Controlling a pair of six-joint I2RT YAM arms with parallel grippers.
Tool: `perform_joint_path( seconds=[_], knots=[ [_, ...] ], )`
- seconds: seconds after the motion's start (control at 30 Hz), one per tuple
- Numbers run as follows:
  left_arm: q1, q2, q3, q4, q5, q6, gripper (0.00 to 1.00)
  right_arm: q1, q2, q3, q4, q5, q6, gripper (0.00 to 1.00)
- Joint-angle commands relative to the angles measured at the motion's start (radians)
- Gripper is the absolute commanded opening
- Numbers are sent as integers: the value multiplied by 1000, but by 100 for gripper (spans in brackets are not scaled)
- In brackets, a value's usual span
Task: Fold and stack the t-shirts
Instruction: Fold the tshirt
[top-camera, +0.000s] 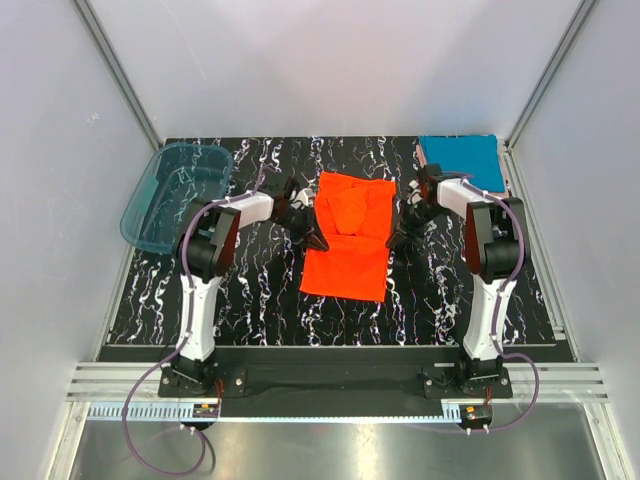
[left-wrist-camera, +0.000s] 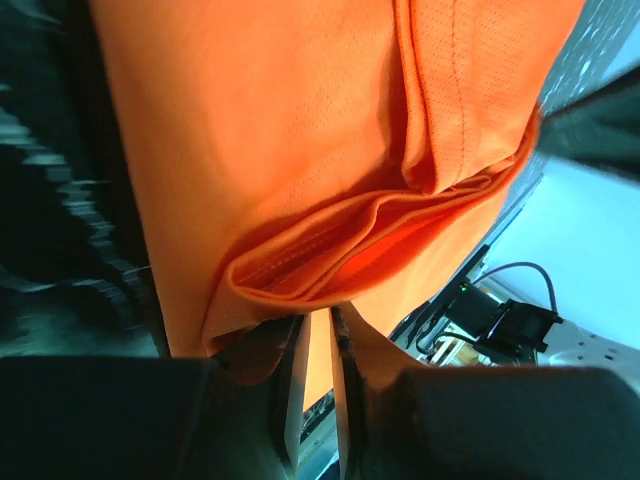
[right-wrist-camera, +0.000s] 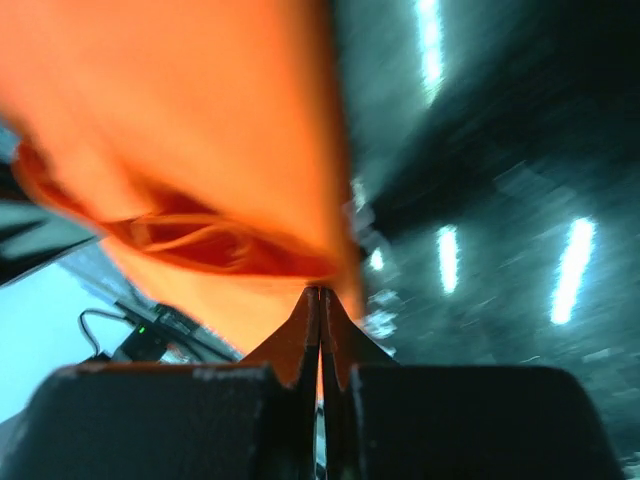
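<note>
Nearest me, the orange-red t-shirt (top-camera: 345, 268) lay on the table (top-camera: 250, 300), its near half flat and its far half bunched into loose folds. At the shirt's left edge my left gripper (left-wrist-camera: 318, 325) was clamped on a doubled fold of hem, with cloth showing between the nearly closed jaws. At the shirt's right edge the right gripper (right-wrist-camera: 320, 295) had its jaws pressed together. Only a sliver of orange showed at the tips, so I judged that hold shallow.

That was my worry. If I lifted both sides, the right edge could slip free and the shirt would drop skewed. The left pinch held several layers and might drag the bottom one along.

Beyond the shirt's far right corner sat the folded teal t-shirt (top-camera: 460, 158). Off its far left stood the tub (top-camera: 148, 215).
</note>
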Motion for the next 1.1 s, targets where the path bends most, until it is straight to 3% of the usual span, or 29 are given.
perform_joint_path(
  seconds=[0.0,0.17,0.4,0.57,0.8,1.07],
  knots=[
    [12,2,31,-7,-4,68,19,-28,75,71,-26,56,-80,0],
    [12,-59,-50,-36,-44,148,20,-30,77,76,-33,89,-78,0],
    [-2,-205,-133,-31,-52,152,31,-30,-41,25,-95,152,-86,5],
    [-4,-437,-176,-70,-219,204,44,-19,-221,-125,-89,147,-60,28],
    [-4,-614,-263,-107,-302,238,46,75,-379,-331,-34,115,7,50],
    [-4,-777,-537,-75,-334,186,50,144,-473,-423,51,58,98,58]
  ],
)
